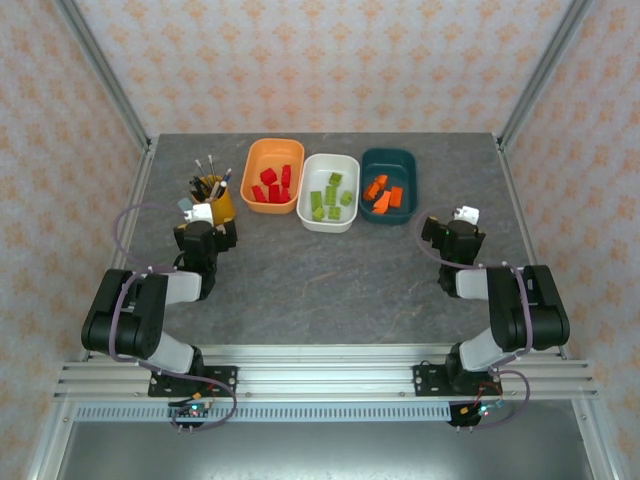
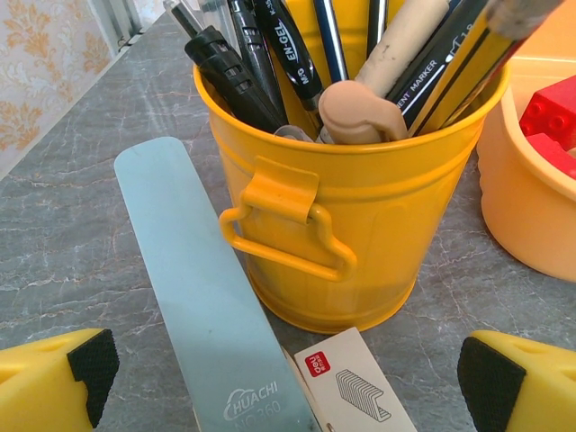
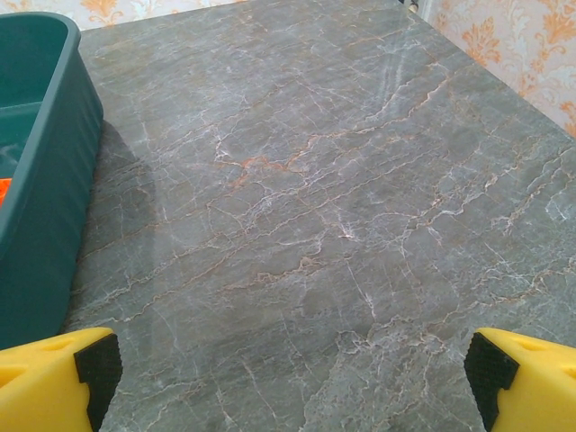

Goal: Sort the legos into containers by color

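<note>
The left tool [image 2: 288,382] is opened wide and empty. Just ahead, a yellow cup [image 2: 360,234] of pens [image 2: 288,45] is seen, tops cut off. To its right the orange tub [image 2: 531,198] is cropped, red legos [image 2: 553,112] partly shown. The right tool [image 3: 288,364] is also spread wide and empty. At its left the teal tub [image 3: 45,180] is cut off, orange legos [image 3: 4,187] barely glimpsed.

On your left wrist cam, the rounded orange plastic tub [image 2: 531,207] and its red plastic bricks [image 2: 553,112] get chopped by the right edge. Right wrist cam cuts the dark teal plastic tub [image 3: 45,180] off on the left, so you get just a sliver of orange brick [image 3: 4,187].
</note>
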Robot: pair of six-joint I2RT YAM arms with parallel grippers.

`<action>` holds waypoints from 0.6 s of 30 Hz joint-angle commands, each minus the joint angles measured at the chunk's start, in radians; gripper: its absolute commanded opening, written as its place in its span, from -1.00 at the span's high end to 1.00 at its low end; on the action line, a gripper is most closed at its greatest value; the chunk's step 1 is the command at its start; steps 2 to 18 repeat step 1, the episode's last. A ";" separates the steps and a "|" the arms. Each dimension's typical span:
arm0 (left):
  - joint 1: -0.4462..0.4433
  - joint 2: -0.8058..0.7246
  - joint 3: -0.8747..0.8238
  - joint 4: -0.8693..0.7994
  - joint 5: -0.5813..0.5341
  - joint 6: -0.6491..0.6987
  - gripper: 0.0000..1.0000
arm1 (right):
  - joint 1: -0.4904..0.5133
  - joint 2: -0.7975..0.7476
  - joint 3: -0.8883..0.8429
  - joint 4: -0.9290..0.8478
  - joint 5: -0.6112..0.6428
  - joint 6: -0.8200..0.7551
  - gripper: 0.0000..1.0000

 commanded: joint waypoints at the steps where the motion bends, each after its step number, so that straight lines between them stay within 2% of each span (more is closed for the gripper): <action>1: -0.006 0.003 0.008 0.038 -0.037 0.013 -1.00 | 0.006 0.003 0.014 0.032 -0.010 -0.013 -0.99; 18: -0.006 0.003 0.008 0.038 -0.037 0.013 -1.00 | 0.006 0.003 0.014 0.032 -0.010 -0.013 -0.99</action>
